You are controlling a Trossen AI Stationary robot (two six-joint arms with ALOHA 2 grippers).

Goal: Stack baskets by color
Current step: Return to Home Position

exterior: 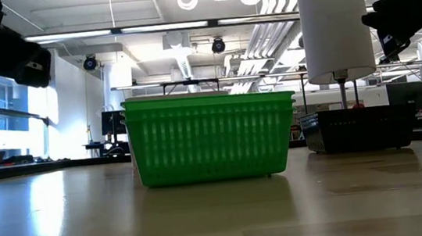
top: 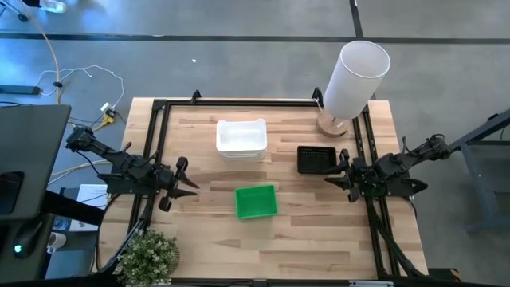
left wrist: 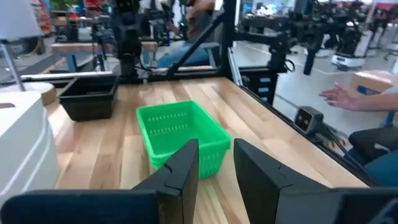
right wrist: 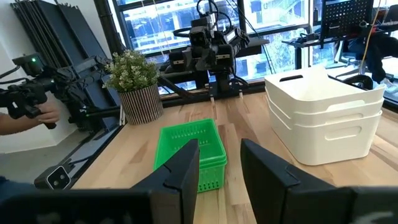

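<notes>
Nested white baskets (top: pixel 241 137) (right wrist: pixel 323 112) stand at the table's far middle. A black basket (top: pixel 316 159) (left wrist: pixel 90 96) rests to their right. Nested green baskets (top: pixel 256 202) (exterior: pixel 209 138) (left wrist: pixel 183 134) sit on the table's middle, nearer the front. How many lie in each pile I cannot tell. My left gripper (top: pixel 187 179) (left wrist: pixel 216 144) hovers open at the table's left edge, pointing level toward the green baskets. My right gripper (top: pixel 339 171) (right wrist: pixel 219 143) hovers open at the right edge, just beside the black basket, with nothing between its fingers.
A tall white cylinder (top: pixel 355 76) on a round wooden foot stands at the far right corner. A potted plant (top: pixel 147 255) sits at the near left corner. Black frame rails (top: pixel 155 143) run along the table's sides. A person's hand (left wrist: pixel 339 96) shows beyond the table.
</notes>
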